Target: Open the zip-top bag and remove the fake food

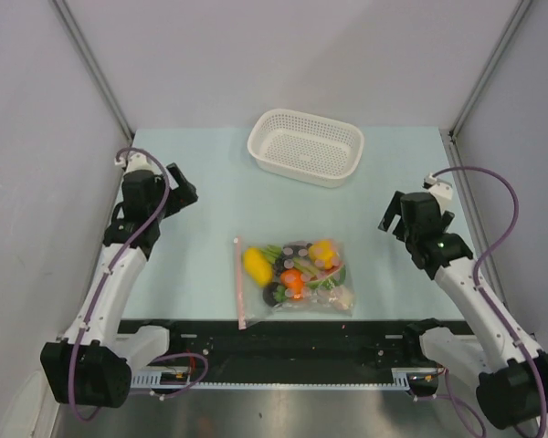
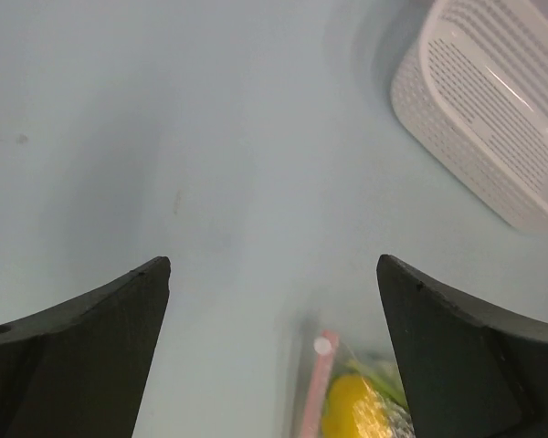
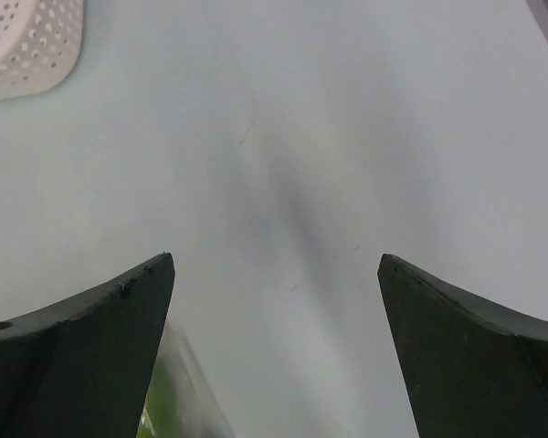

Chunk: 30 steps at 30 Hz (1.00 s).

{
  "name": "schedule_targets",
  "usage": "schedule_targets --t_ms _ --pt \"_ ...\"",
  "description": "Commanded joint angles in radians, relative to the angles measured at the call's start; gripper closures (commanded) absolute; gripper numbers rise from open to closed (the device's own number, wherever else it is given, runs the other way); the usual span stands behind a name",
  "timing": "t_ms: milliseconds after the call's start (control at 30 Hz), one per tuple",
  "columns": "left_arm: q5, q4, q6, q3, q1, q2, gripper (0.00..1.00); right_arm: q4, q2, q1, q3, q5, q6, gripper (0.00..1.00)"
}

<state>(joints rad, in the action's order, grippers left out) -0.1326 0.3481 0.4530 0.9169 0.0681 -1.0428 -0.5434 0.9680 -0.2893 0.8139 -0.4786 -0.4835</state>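
Note:
The clear zip-top bag (image 1: pixel 297 276) lies flat at the near middle of the table, its pink zip strip (image 1: pixel 239 283) along its left edge. The fake food (image 1: pixel 292 272) is inside it: a yellow lemon (image 1: pixel 257 265), an orange piece, dark round fruit, a red piece and green stalks. My left gripper (image 1: pixel 184 189) is open and empty, raised left of and beyond the bag. The left wrist view shows the zip strip (image 2: pixel 315 392) and lemon (image 2: pixel 354 408) low between its fingers. My right gripper (image 1: pixel 395 215) is open and empty, right of the bag. A bag corner (image 3: pixel 178 392) shows in the right wrist view.
A white perforated plastic basket (image 1: pixel 306 146) stands empty at the back middle of the table; it also shows in the left wrist view (image 2: pixel 493 109) and the right wrist view (image 3: pixel 23 41). Grey walls close in both sides. A black rail runs along the near edge.

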Motion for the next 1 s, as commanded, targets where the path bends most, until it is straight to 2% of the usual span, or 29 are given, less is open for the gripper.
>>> schedule_targets --t_ms 0,67,167,233,333,467,533,700,833,967 --pt "0.331 0.062 0.101 -0.068 -0.002 0.035 0.0 -0.187 -0.139 0.051 0.014 0.154 -0.044 0.0" --pt "0.469 0.0 0.151 -0.137 -0.002 0.081 0.0 -0.171 -0.205 0.071 0.011 0.301 0.0 0.0" --pt "0.537 -0.018 0.174 -0.245 0.007 0.145 0.0 -0.182 -0.2 0.058 0.036 0.43 -0.03 0.0" --pt "0.554 0.005 0.176 -0.297 0.022 0.162 0.0 -0.207 -0.161 0.021 0.059 0.455 -0.046 0.0" --pt "0.576 0.025 0.199 -0.363 0.022 0.204 0.0 -0.23 -0.083 -0.1 0.086 0.43 -0.095 0.0" --pt "0.61 -0.026 0.236 -0.453 0.025 0.233 0.01 -0.204 0.0 -0.334 0.12 0.376 -0.098 0.0" --pt "0.634 -0.063 0.246 -0.469 0.035 0.193 0.02 -0.184 0.034 -0.399 0.139 0.389 -0.076 0.0" --pt "0.596 -0.09 0.257 -0.458 0.091 0.054 0.05 -0.141 0.112 -0.533 0.189 0.449 -0.035 0.0" --pt "0.609 -0.162 0.251 -0.448 0.099 -0.084 0.1 -0.105 0.106 -0.541 0.183 0.526 -0.024 0.0" --pt "0.666 -0.28 0.266 -0.437 0.099 -0.21 0.21 -0.099 0.087 -0.541 0.179 0.549 -0.01 0.0"
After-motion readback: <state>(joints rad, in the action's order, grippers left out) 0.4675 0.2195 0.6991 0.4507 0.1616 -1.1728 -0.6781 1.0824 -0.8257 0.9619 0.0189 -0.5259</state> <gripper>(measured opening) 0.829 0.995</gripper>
